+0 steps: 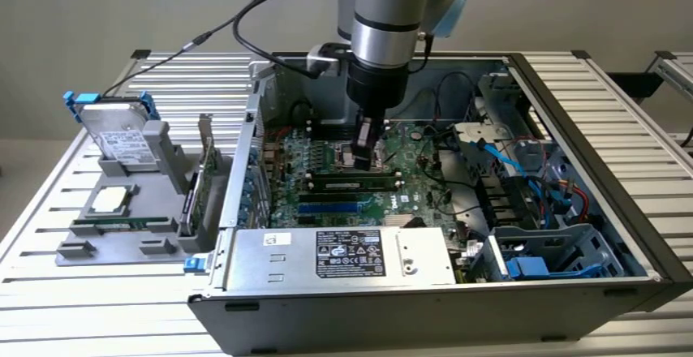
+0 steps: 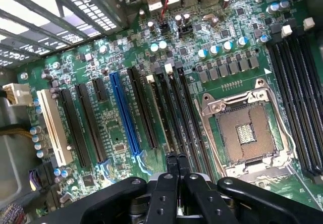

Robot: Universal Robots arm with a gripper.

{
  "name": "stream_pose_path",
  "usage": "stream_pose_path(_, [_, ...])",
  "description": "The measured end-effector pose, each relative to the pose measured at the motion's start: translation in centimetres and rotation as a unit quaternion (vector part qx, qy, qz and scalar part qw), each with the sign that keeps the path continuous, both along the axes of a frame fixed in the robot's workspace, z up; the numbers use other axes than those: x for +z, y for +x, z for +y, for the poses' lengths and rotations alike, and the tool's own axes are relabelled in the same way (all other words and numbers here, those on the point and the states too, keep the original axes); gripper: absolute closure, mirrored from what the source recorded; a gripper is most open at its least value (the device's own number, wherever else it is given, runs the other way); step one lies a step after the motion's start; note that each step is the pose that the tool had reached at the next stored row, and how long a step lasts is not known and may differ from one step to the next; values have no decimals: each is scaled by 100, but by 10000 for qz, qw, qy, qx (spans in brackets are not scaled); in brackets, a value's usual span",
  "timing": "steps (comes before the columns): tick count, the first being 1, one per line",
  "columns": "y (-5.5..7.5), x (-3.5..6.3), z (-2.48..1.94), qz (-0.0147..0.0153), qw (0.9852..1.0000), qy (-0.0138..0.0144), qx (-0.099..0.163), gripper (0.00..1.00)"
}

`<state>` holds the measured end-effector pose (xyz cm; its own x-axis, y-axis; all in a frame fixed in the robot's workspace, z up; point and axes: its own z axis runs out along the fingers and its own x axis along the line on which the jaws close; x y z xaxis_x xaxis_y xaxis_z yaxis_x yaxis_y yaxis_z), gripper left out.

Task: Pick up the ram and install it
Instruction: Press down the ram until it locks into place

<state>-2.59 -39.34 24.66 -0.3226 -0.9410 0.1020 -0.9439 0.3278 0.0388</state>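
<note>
- Gripper (image 1: 364, 161): fingers together, nothing between them, hanging low over the motherboard (image 1: 324, 166) inside the open case (image 1: 606, 122).
- In the wrist view the gripper (image 2: 176, 159) tips sit just above the dark slots (image 2: 174, 108) beside the CPU socket (image 2: 246, 133).
- Ram (image 1: 349, 183): green stick lying seated in a slot near the motherboard's middle, just beside the gripper and towards the power supply (image 1: 346, 255).
- Blue slot (image 2: 125, 114): empty, beside the dark slots.
- Case rests on the bench (image 1: 65, 292), with a parts holder (image 1: 125, 203) at the exterior view's left.

Closed fingers (image 2: 176, 159) over motherboard (image 2: 202, 42) slots, beside CPU socket (image 2: 246, 131)
</note>
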Motion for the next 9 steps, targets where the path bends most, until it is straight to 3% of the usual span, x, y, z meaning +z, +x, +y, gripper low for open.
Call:
stream_pose_path(4, [0, -2, 0, 0, 9995, 0, -328, 90])
stream_pose_path(9, [0, -7, 0, 0, 9973, 0, -730, 90])
